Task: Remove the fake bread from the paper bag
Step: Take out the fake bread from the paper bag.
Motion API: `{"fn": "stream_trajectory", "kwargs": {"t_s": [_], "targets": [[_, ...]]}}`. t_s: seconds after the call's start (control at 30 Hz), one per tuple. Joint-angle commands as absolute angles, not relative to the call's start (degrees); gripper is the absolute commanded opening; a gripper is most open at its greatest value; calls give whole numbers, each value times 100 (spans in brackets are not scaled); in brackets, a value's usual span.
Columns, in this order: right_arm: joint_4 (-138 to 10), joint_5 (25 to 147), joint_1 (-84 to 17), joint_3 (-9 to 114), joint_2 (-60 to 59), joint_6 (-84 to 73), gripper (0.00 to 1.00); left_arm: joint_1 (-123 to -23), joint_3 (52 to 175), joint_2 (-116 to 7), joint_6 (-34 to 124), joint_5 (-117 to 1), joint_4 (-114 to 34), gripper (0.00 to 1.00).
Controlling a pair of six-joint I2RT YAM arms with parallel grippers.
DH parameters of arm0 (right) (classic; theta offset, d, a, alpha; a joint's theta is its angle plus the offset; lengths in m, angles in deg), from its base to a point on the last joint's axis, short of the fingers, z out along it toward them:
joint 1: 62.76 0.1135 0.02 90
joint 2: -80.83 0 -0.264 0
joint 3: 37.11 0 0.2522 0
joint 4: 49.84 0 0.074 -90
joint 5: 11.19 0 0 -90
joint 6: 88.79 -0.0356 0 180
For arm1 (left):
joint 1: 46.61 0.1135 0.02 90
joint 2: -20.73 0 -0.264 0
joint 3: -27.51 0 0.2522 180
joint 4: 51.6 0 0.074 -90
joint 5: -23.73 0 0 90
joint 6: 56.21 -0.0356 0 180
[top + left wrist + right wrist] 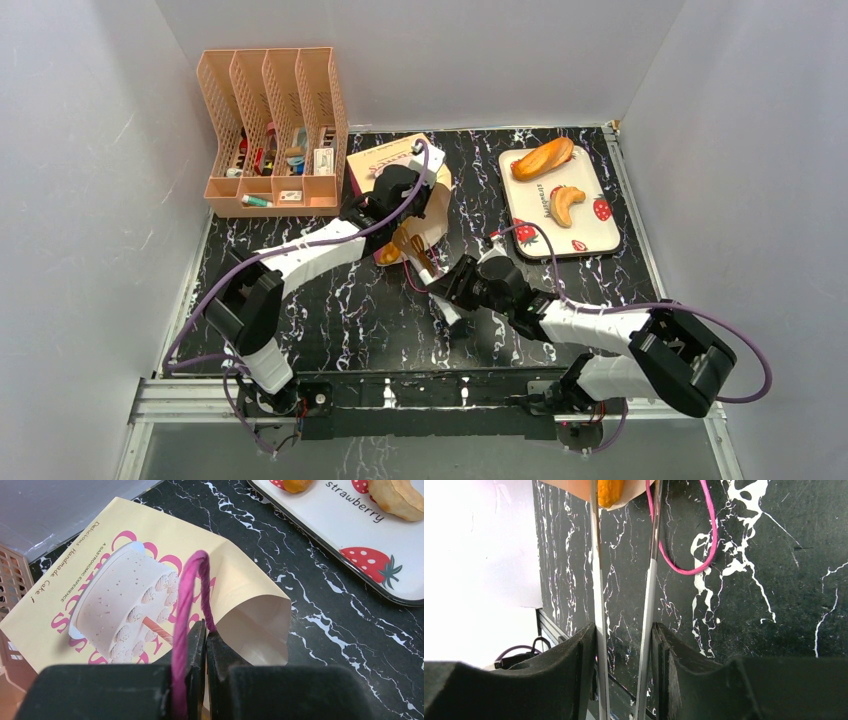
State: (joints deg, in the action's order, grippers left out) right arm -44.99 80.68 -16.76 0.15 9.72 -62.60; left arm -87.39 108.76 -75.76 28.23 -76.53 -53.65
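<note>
The paper bag [100, 545] lies on its side on the worktop [330, 310], mouth toward the arms. The left tool [206, 632] is pinched tight on one pink string handle [187, 595], holding the upper lip up so the mouth gapes. The other handle [686, 572] lies slack just beside the mouth. The right tool [624, 640] clamps a pair of metal tongs [596, 580], blades narrowly parted. An orange piece of fake bread [609, 491] sits between the blade tips at the bag's mouth. Anything deeper inside: cannot tell.

Handling, my guess: the bread is light, firm and smooth-skinned, so thin blades may slip; take it across the middle. The bag is thin paper that creases easily and may drag along.

Right of the bag, well apart: strawberry tray [600, 235] with two bread pieces [543, 158]. Left of the bag: peach file rack [270, 190], oddments in its slots.
</note>
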Motion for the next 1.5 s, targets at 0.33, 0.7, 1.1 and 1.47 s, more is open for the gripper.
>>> {"fn": "stream_trajectory", "kwargs": {"t_s": [0.33, 0.7, 1.1, 1.47], "targets": [[-4078, 7779, -1705, -5, 1361, -6528, 38, -8907, 10817, -7106, 2925, -8037, -5466, 0], [-4124, 7803, -1701, -111, 1576, -6629, 38, -8939, 10866, -7150, 2975, -8081, -5498, 0], [-3393, 7794, -1705, 44, 759, -6561, 38, -9028, 10928, -7110, 3019, -8051, -5462, 0], [-3127, 8039, -1744, 496, -124, -6446, 39, -9083, 10826, -7027, 3059, -8054, -5497, 0]]}}
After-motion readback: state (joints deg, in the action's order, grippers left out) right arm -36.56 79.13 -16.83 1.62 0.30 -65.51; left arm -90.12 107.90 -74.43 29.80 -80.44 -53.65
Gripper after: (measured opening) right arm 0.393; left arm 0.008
